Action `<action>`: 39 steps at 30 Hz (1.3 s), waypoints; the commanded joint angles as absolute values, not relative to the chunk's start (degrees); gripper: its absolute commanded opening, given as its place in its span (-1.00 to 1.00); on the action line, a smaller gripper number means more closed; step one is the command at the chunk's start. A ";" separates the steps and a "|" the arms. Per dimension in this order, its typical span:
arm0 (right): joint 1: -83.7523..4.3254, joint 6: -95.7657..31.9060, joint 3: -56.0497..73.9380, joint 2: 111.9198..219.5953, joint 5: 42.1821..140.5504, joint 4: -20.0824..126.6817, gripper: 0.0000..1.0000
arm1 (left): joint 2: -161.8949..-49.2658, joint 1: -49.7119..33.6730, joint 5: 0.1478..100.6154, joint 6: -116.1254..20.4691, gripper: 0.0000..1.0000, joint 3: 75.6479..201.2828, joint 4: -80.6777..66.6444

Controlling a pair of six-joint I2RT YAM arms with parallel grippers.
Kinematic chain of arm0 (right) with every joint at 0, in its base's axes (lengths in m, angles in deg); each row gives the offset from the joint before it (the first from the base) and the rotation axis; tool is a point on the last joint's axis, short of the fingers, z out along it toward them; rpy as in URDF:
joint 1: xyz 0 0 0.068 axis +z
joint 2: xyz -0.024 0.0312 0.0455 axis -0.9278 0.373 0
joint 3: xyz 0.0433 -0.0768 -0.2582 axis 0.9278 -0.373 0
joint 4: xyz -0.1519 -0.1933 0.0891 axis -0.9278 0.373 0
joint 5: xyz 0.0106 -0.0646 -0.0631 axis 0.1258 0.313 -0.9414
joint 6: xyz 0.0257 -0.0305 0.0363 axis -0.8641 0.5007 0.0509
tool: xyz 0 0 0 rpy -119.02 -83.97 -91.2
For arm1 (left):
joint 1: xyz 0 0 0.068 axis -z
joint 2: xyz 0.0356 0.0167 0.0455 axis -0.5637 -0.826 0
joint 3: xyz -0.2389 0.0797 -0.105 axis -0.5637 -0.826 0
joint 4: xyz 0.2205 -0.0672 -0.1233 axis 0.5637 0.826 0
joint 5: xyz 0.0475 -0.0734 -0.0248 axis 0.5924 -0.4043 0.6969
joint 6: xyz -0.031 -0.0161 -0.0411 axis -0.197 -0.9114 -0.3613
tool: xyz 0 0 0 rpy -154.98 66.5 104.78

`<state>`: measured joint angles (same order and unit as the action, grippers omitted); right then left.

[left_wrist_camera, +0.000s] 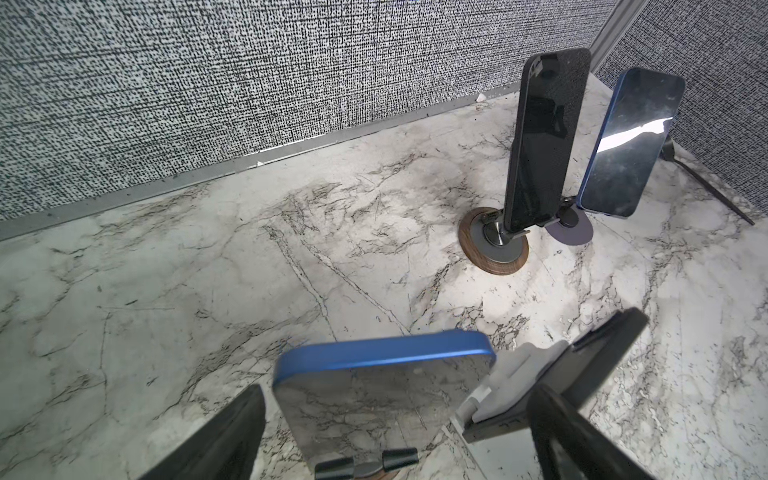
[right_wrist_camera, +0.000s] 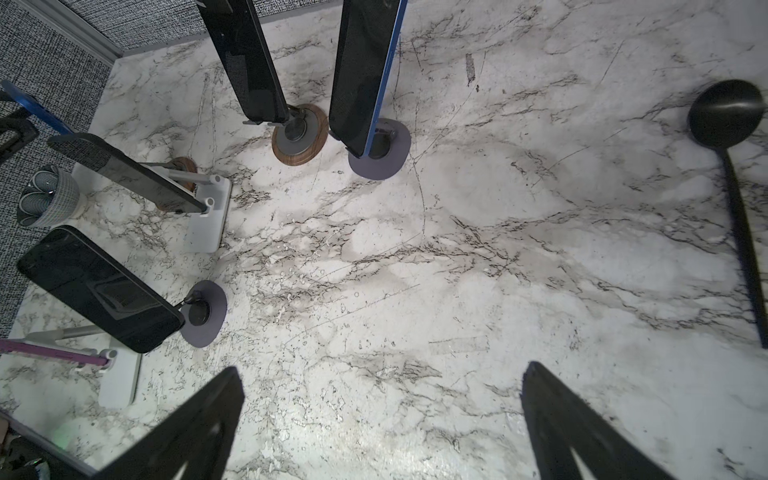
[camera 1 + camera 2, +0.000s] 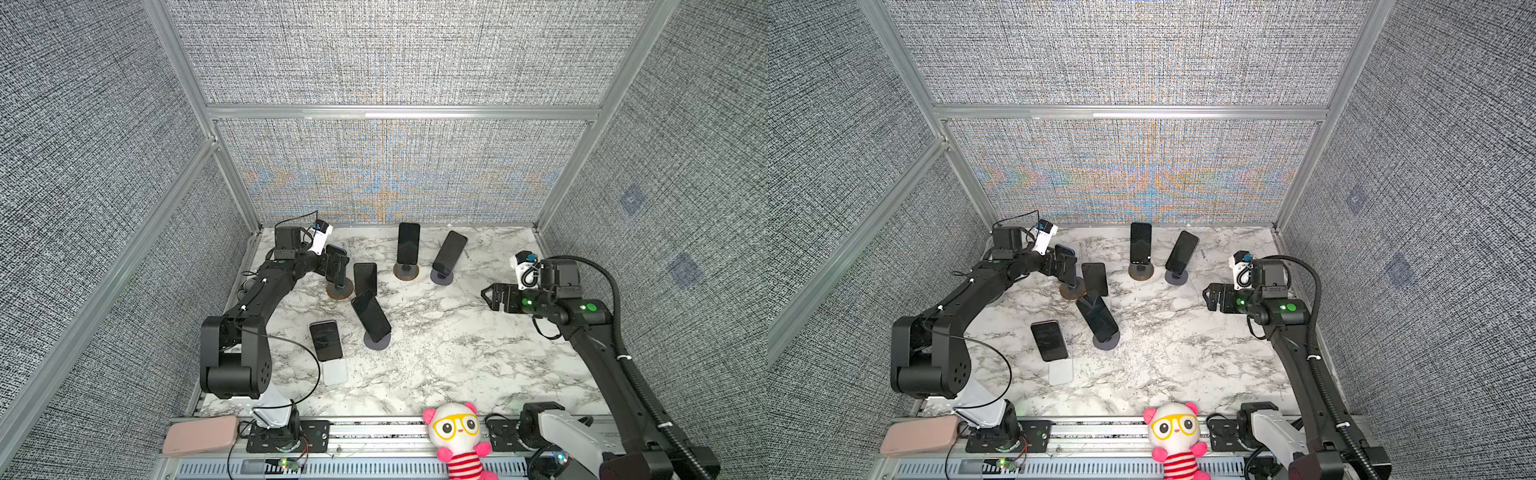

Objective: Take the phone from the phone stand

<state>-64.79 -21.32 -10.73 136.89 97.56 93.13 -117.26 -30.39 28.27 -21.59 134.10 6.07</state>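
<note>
Only container: small grey-white patterned cup (image 2: 50,195), mid-left of rt wrist view, petal print inside; contents can't tell.

Task item: blue-rimmed phone (image 1: 370,374) w/ glossy face mirroring the marble, bottom centre of left wrist view. It sits on two small black hooks of a stand w/ round wood-rimmed base (image 3: 340,289), left-centre in a top view.

Left gripper (image 3: 337,268) is spread wide, a black finger (image 1: 232,432) on each side of that phone, not clamped.

Right gripper (image 2: 381,370) is released too, holding nothing, over the white marble-look tabletop w/ grey veins (image 2: 457,257).

Upper rt of left wrist view: matte black slab phone (image 1: 544,137) upright on a wood-rimmed disc stand (image 1: 494,249); blue phone (image 1: 623,141) tilted on a flat grey disc (image 1: 571,232).

Black ladle (image 2: 725,112) lies flat, w/ round bowl and long thin handle, upper rt of rt wrist view.
</note>
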 commanded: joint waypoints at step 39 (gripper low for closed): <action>-64.80 -19.44 -13.83 135.20 93.98 93.58 0.98 | -117.82 -28.64 34.53 -23.11 0.27 136.84 7.18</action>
